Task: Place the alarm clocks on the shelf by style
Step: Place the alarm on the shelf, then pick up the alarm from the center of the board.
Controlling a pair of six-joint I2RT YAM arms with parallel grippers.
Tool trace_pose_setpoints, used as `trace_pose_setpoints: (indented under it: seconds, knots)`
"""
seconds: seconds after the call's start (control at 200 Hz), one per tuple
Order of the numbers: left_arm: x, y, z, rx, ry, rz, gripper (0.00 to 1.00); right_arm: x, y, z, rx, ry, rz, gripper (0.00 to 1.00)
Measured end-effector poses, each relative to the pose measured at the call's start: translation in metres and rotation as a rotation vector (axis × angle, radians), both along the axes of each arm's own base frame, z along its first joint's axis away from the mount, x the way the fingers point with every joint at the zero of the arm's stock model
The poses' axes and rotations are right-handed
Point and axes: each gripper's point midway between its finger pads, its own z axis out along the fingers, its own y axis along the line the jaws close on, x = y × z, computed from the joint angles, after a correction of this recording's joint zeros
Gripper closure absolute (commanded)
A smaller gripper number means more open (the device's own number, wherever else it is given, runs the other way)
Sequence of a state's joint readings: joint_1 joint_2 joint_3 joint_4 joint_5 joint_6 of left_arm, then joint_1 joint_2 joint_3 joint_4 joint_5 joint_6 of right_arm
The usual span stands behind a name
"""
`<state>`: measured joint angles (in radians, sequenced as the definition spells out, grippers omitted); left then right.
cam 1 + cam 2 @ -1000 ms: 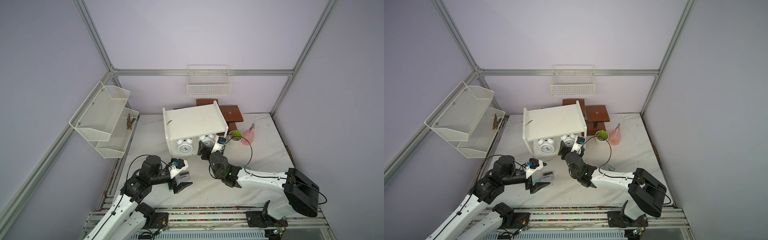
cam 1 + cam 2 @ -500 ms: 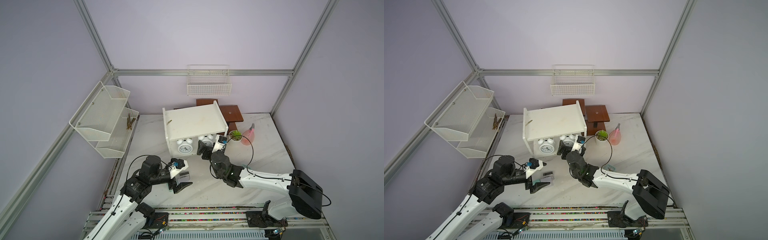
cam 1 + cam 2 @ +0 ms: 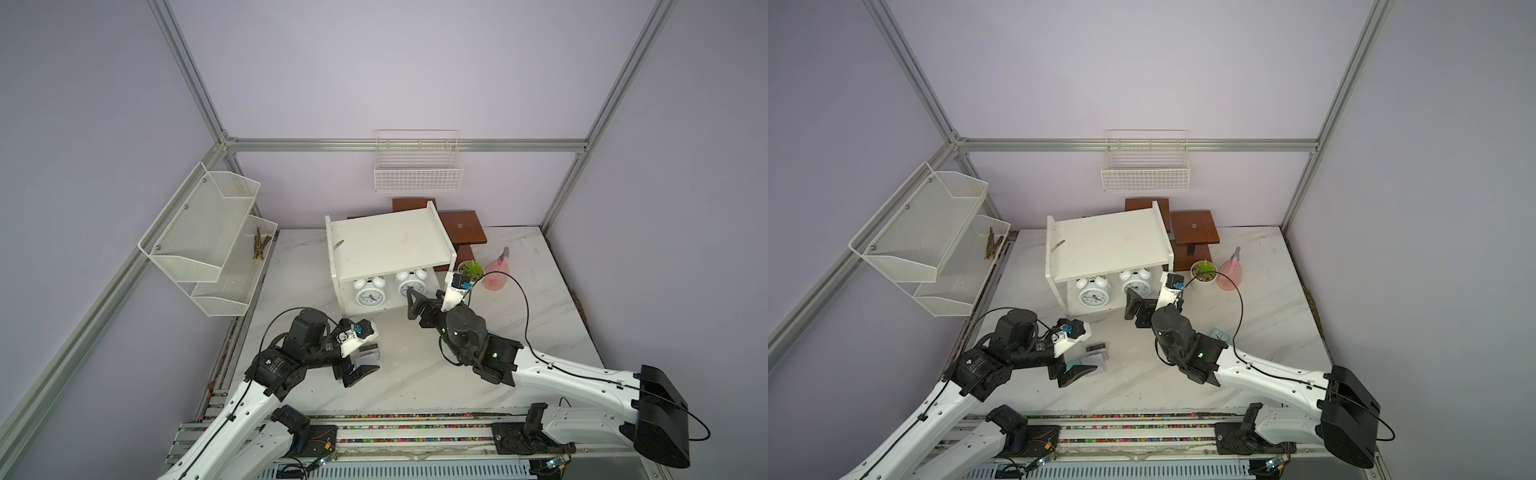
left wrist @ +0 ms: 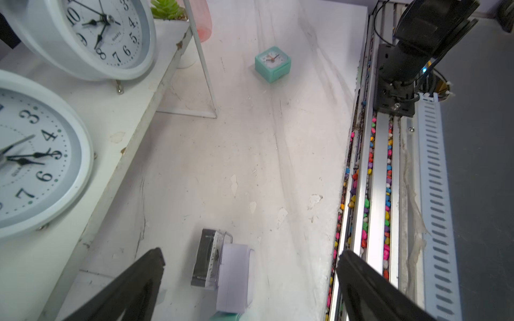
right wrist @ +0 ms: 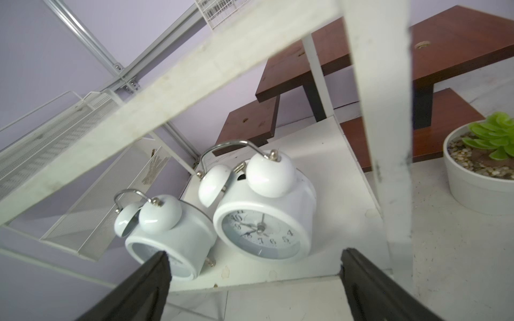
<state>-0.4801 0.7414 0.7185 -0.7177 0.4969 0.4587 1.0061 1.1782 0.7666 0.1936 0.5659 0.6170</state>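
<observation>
Now: two round white twin-bell alarm clocks (image 3: 369, 293) on lower board of white two-tier shelf (image 3: 390, 245). Right gripper (image 3: 424, 296) at shelf's 5 o'clock, left gripper (image 4: 250, 254) at 7; both spread wide, empty.

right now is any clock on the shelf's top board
No, the top board holds no clock; the twin-bell clocks stand beneath it.

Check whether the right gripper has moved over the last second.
Yes. The right gripper has shifted slightly to the robot's right along the shelf front, toward the potted plant, jaws open.
</observation>
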Motion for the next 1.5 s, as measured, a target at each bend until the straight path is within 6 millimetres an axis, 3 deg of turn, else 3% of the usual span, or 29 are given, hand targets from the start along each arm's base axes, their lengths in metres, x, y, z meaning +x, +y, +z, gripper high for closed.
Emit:
trace_pose_setpoints:
  seconds: [0.21, 0.37, 0.65, 0.79, 1.05, 1.5]
  knots:
    - [0.001, 0.023, -0.012, 0.153, -0.019, 0.041, 0.01, -0.032, -0.003, -0.001, -0.010, 0.024, 0.140, 0.01]
    - [0.003, 0.041, -0.030, 0.273, -0.006, 0.082, 0.06, -0.049, -0.003, -0.016, -0.037, 0.056, 0.205, 0.01]
    - [0.000, 0.066, -0.095, 0.483, 0.111, 0.102, 0.13, -0.068, 0.010, -0.040, -0.087, 0.094, 0.278, 0.01]
    - [0.002, 0.074, -0.112, 0.548, 0.135, 0.112, 0.17, -0.074, 0.020, -0.053, -0.125, 0.113, 0.305, 0.00]
    - [0.009, 0.077, -0.124, 0.585, 0.133, 0.122, 0.28, -0.079, 0.030, -0.072, -0.181, 0.133, 0.316, 0.01]
    - [0.008, 0.074, -0.132, 0.584, 0.147, 0.092, 0.58, -0.075, 0.029, -0.070, -0.185, 0.114, 0.279, 0.01]
